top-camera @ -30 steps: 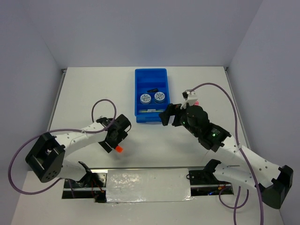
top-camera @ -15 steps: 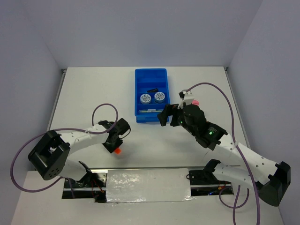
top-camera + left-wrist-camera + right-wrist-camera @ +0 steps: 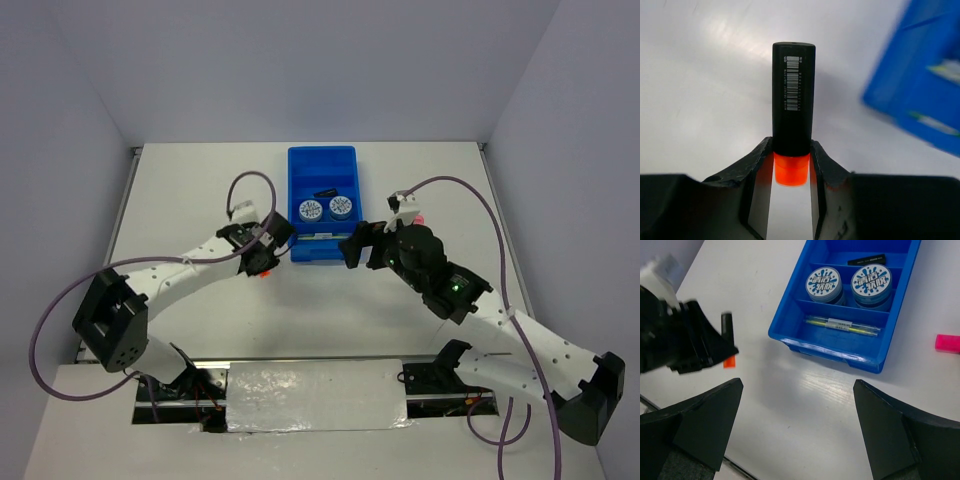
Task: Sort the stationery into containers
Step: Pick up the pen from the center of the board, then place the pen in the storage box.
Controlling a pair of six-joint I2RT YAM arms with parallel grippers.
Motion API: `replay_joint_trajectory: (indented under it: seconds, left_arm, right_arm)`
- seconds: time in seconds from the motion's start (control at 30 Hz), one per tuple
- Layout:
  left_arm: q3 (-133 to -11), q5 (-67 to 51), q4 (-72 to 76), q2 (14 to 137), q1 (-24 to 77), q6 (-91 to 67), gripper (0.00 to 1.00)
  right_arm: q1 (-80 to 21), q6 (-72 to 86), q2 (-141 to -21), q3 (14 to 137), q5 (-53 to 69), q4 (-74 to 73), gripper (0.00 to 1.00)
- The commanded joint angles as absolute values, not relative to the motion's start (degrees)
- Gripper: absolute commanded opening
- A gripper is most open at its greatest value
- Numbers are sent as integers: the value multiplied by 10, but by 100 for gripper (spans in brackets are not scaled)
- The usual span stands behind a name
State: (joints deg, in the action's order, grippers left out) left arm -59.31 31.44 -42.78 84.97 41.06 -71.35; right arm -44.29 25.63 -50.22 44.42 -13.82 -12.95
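Off the near left corner of the blue tray (image 3: pixel 322 152), over the white counter (image 3: pixel 200 190), the left fingers (image 3: pixel 792 150) are pinched on a short black marker (image 3: pixel 793 95), gripping it where the black barrel meets its orange end. The barrel, with a barcode label, sticks out past the fingertips, while the orange end sits back between them. The top view shows this left hand just beside the tray's near left corner, with a spot of orange showing on its near side. The marker is clear of the counter. Off the tray's near right corner, the right fingers (image 3: pixel 797 390) are spread wide with nothing between them, pointing toward the tray's near wall from just short of it. In the tray's nearest compartment lie thin pale sticks (image 3: pixel 842 325), set crosswise. The next compartment back holds two round tubs side by side, each with a blue-grey patterned lid facing up: the left tub (image 3: pixel 824 284) and the right tub (image 3: pixel 871 282). In the compartment behind them lies a small black item (image 3: pixel 866 259), too small to make out. On the counter to the right of the tray, apart from it and level with its near half, rests a pink cylinder (image 3: pixel 946 342).
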Motion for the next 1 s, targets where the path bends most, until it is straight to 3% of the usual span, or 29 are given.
replay_joint_trajectory:
  seconds: [0.0,0.13,0.23,0.43,0.7,0.87,0.97]
  left_arm:
    - [-676,373,-333,846,411,-462,0]
    - [-752,336,-160,874,409,-181,0]
    - [-783,210,-58,910,409,51,0]
    - [-793,107,64,972,403,347,0]
    - [-950,16,-23,1136,352,475,0]
    - [-974,-21,-29,1186,327,491,0]
    - [-992,-36,-47,1201,319,495,9]
  right_arm:
    - [-439,245,-484,436,-147,-105,100]
    - [-439,238,-470,437,-145,-113,100]
    - [-438,232,-455,438,-146,-125,100]
    - [-437,216,-426,445,-136,-150,100]
    - [-437,201,-391,430,-137,-157,100]
    - [-436,198,-400,429,-135,-156,100]
    - [-435,196,-410,429,-141,-150,100]
